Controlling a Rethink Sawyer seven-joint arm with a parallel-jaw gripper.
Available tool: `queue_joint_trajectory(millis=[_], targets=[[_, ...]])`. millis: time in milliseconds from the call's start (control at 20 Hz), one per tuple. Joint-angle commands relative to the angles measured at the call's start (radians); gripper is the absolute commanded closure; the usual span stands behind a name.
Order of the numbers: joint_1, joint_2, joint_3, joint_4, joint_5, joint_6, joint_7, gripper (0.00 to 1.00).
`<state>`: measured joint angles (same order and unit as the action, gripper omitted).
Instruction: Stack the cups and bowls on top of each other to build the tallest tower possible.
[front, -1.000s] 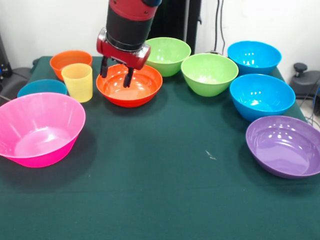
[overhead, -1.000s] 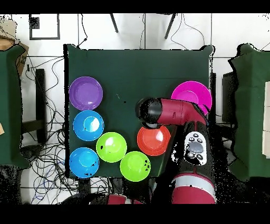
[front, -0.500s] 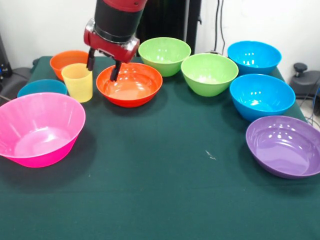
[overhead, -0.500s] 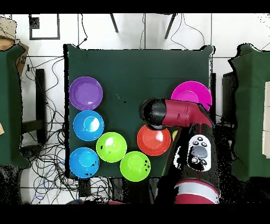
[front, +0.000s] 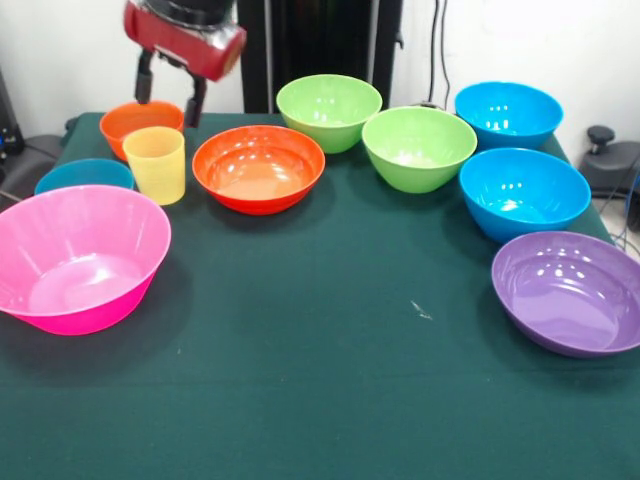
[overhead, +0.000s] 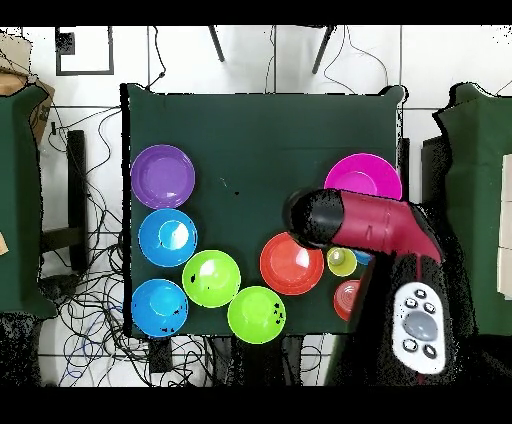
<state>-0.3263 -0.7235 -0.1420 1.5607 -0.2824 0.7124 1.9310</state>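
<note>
My gripper (front: 170, 92) hangs open and empty at the upper left, above the small orange bowl (front: 140, 118) and just behind the pale-yellow cup (front: 157, 163). The cup (overhead: 341, 261) stands upright between the small orange bowl (overhead: 346, 298) and the big orange bowl (front: 259, 167). A large pink bowl (front: 80, 255) sits at the near left with a small blue bowl (front: 85, 174) behind it. All bowls stand singly; no tower is in view. In the overhead view the arm hides the gripper.
Two lime green bowls (front: 329, 110) (front: 418, 147) stand at the back middle. Two blue bowls (front: 508, 113) (front: 523, 192) and a purple bowl (front: 570, 290) line the right side. The green tablecloth (front: 320, 380) covers the table.
The gripper has risen and moved left in the front view, from over the big orange bowl to above the cup and small orange bowl. It stayed open. No bowl or cup moved.
</note>
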Motion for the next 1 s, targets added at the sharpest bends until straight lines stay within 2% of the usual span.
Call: queue_joint_trajectory(millis=[50,400,650,1000], targets=[[-0.068,-0.041,0.168,0.148,0.016,-0.043,-0.139,0.00],[-0.147,-0.104,0.236,0.245,0.049,-0.048,-0.122,0.00],[-0.163,-0.095,0.272,0.270,0.070,-0.080,-0.066,0.00],[-0.212,-0.099,0.343,0.310,0.124,-0.101,-0.057,0.00]])
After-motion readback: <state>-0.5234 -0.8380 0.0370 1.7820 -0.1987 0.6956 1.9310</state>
